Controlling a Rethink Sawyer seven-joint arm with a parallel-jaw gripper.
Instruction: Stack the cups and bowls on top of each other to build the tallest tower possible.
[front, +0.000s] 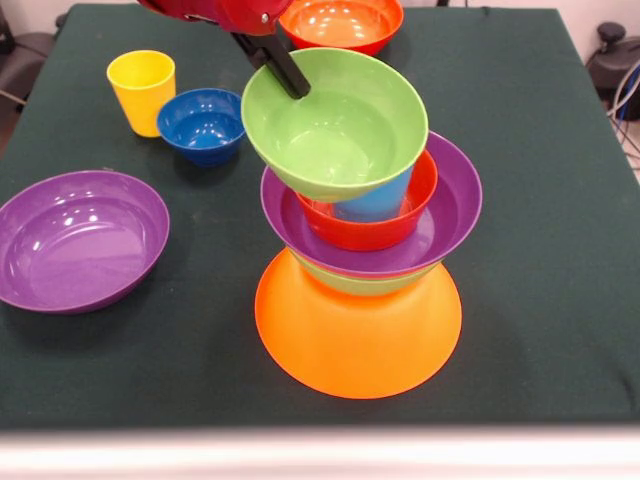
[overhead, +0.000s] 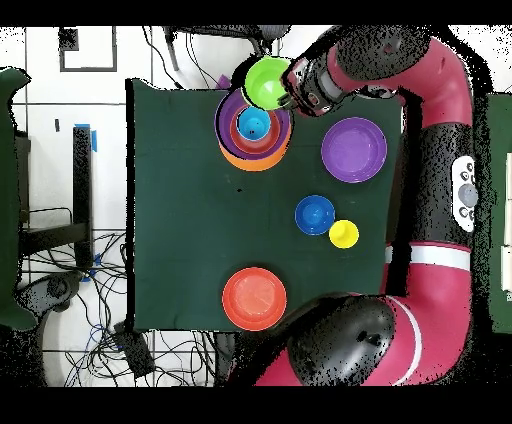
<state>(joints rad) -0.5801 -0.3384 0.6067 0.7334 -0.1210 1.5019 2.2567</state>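
Green bowl held tilted over the tower

The gripper (front: 290, 82) pinches the rim of the top green bowl (front: 335, 125), which hangs clear of the light blue cup (front: 375, 203) in the tower (front: 365, 250). Below the cup sit 1 red-orange bowl (front: 365, 230), 1 purple bowl (front: 450, 215), a second green bowl (front: 360, 284) and the upturned orange bowl (front: 355, 335). Away from the tower lie a loose purple bowl (front: 78, 238), the dark blue bowl (front: 202, 124), the yellow cup (front: 142, 90) and another red-orange bowl (front: 342, 24).
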